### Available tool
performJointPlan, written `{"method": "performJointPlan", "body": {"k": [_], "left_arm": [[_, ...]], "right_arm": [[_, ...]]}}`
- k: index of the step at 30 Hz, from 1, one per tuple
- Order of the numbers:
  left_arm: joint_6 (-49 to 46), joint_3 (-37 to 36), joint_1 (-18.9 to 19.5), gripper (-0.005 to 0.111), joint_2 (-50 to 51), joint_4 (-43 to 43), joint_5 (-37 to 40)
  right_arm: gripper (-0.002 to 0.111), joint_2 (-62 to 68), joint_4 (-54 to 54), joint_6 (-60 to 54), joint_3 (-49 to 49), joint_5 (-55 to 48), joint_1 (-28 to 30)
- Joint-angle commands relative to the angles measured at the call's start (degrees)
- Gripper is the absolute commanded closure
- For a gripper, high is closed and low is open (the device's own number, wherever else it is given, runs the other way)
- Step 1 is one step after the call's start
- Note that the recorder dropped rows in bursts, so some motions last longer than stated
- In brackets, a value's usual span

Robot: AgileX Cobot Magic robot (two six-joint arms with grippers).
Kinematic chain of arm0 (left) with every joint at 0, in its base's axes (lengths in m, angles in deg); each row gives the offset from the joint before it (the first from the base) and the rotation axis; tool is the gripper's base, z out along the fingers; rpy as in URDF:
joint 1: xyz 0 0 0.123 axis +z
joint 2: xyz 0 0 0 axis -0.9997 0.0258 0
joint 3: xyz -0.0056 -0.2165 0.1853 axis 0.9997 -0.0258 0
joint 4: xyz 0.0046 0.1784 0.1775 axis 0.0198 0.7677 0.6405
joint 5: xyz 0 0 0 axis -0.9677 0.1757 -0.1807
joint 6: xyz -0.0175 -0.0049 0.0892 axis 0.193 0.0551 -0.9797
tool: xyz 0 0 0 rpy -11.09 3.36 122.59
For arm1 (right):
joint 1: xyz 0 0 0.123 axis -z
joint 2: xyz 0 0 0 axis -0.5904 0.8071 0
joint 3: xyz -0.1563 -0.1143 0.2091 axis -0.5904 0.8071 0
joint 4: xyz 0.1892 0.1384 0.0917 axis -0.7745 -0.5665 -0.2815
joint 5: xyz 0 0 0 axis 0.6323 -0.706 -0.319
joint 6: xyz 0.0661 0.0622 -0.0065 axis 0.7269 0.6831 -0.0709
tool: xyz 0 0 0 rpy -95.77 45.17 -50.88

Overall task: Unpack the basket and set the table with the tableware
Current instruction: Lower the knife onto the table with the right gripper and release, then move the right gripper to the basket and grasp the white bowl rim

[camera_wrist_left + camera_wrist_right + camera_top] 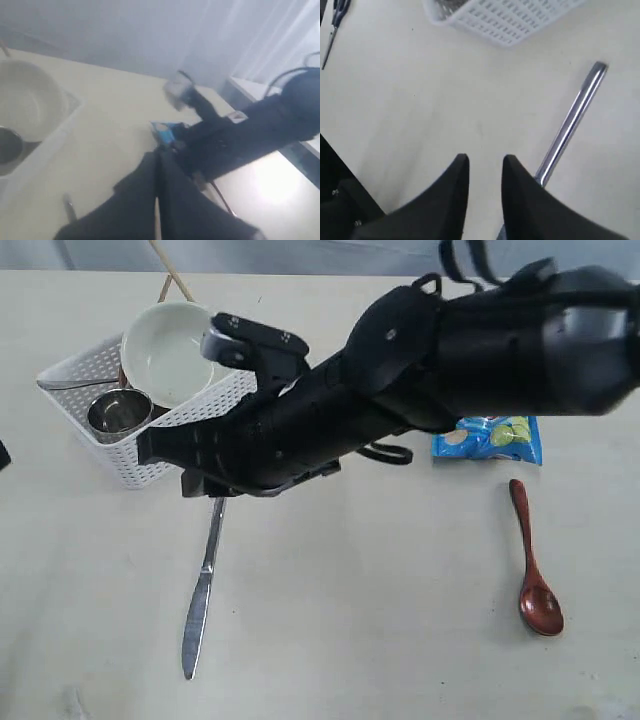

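The white lattice basket (140,455) stands at the back left of the cream table (350,640). It holds the pale bowl (170,350), the steel cup (120,412) and wooden chopsticks (172,282) that stick out behind. The steel knife (203,585) lies on the table in front of the basket. My right gripper (484,162) has reached across; it hovers open and empty just beside the knife's handle (572,117), near the basket (505,17). The dark wooden spoon (535,580) lies at the right. My left gripper (160,165) is shut with nothing in it. Fork and plate are not visible.
A blue chips bag (490,437) lies at the right behind the spoon. The right arm (450,350) spans the table's middle above the surface. Scissors (335,20) lie on the table left of the basket.
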Motion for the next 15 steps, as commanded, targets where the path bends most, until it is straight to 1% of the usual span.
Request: {"method": "performJointPlan", "body": {"k": [1,3,6,11,13,15], "left_arm": [[2.43,3.39,-0.08,0.107,2.09,10.2,-8.39],[6.56,6.89,-0.08,0.107,5.65,18.29,-11.07],[8.78,12.23,-0.08,0.107,11.99,25.44,-10.36],[8.93,19.26,-0.08,0.107,21.44,27.98,-5.37],[8.93,21.12,-0.08,0.107,22.23,27.99,-4.85],[8.93,22.62,-0.08,0.107,21.73,28.12,-5.5]], "right_arm": [[0.085,-5.09,8.82,-0.71,-0.18,-2.36,0.93],[0.085,-6.96,10.63,-0.71,-0.18,-2.86,0.93],[0.085,-8.8,11.54,-0.83,-0.18,-2.11,0.93],[0.085,-9.71,15.77,-1.53,-0.18,-2.35,1.18],[0.085,-9.57,17.84,-1.53,-0.41,-2.35,2.79],[0.085,-8.68,17.72,-1.53,-1.8,-3.85,6.77]]}}
